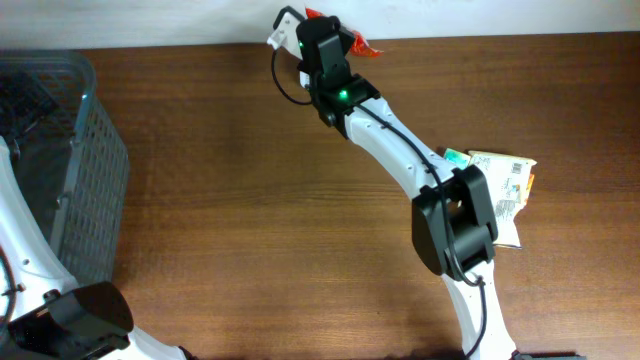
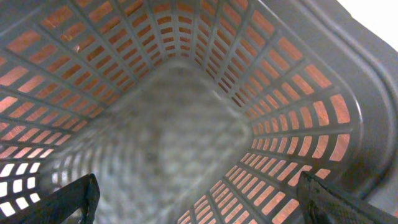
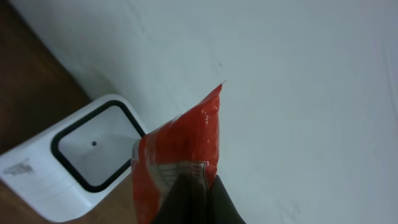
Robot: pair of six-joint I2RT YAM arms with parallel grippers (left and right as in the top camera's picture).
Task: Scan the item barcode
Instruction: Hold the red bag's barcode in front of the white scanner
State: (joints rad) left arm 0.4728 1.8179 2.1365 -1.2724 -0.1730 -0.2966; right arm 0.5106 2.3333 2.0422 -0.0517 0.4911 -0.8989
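Red packet tight in R gripper, just beside white scanner.

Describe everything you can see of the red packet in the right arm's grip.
The red packet looks like glossy, slightly crinkled plastic film with a pale printed patch near its lower edge. The right end effector is shut on that edge, holding it aloft, one corner pointing up. It hangs beside the black-framed window of the white scanner; nothing else visibly touches it.
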